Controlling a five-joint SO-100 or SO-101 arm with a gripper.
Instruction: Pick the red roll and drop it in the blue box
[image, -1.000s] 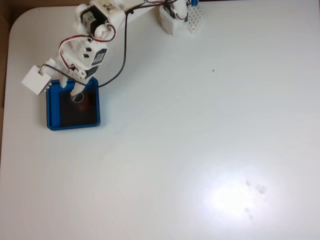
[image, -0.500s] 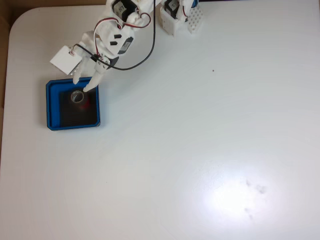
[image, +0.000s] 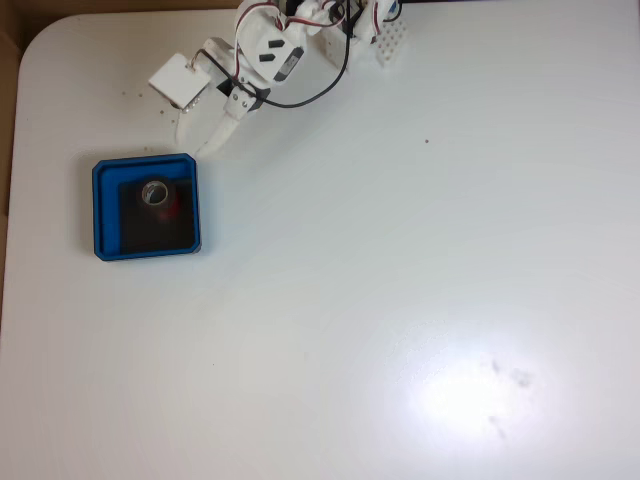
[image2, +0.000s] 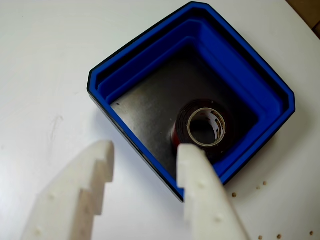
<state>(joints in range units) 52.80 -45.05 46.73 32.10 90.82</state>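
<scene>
Your gripper (image2: 145, 152) stood nearly closed with nothing between its two white fingers (image2: 82, 195), their tips set slightly apart. In the wrist view the left fingertip hung over bare table (image2: 45, 60), while the right fingertip overlapped the near rim of the blue box (image2: 260, 75). Just beyond that right fingertip sat the red roll (image2: 202, 130), lying flat on the box's dark inner floor near the closer wall, its pale top face up and its centre hole showing. A few small crumbs (image2: 262, 185) lay on the table to the right of the fingers, outside the box.

In the fixed view your gripper (image: 195, 145) pointed down and to the left, its tips just above the blue box's (image: 105, 245) upper right corner and clear of it. The red roll (image: 157, 196) rested inside the box, below and left of the tips. Behind the gripper, the arm (image: 270, 50) with its red and black wires ran up to the base (image: 385, 35) at the table's (image: 420, 280) top edge.
</scene>
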